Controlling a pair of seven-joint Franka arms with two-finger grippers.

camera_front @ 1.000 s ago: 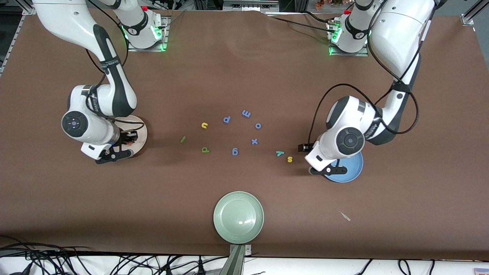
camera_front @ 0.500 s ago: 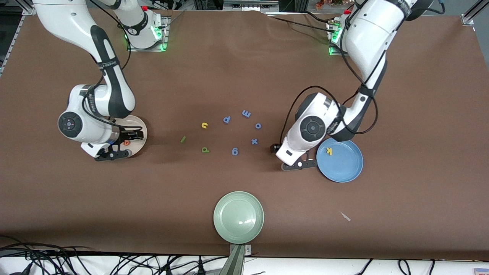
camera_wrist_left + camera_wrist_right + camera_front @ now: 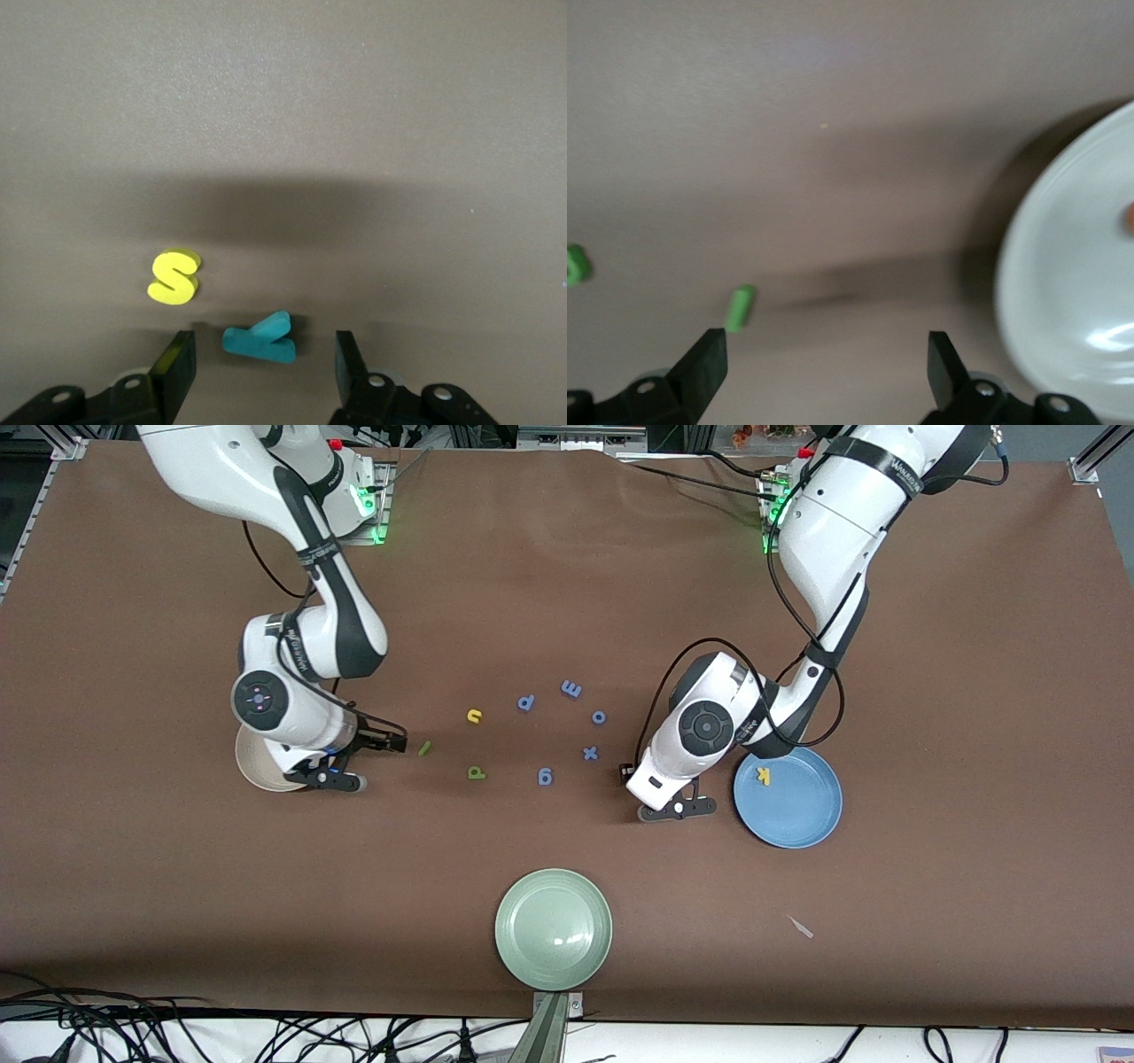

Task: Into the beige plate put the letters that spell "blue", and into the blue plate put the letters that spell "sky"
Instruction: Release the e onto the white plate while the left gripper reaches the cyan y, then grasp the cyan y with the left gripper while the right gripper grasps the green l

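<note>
Matte brown table (image 3: 567,558), foam y (image 3: 259,337).

I work on a brown-covered table (image 3: 567,584). At the centre of the front view lie loose foam letters: yellow u (image 3: 475,716), thin green l (image 3: 424,748), olive p (image 3: 477,773) and five blue letters (image 3: 571,689). In my left wrist view the yellow s (image 3: 173,277) and teal y (image 3: 259,338) sit just beside each other. The pale green plate (image 3: 554,930) rests bottom centre, the blue plate (image 3: 797,806) toward my left arm's end, the beige plate (image 3: 252,766) toward my right arm's. A pale scrap (image 3: 801,927) lies lower than the blue plate.
</note>
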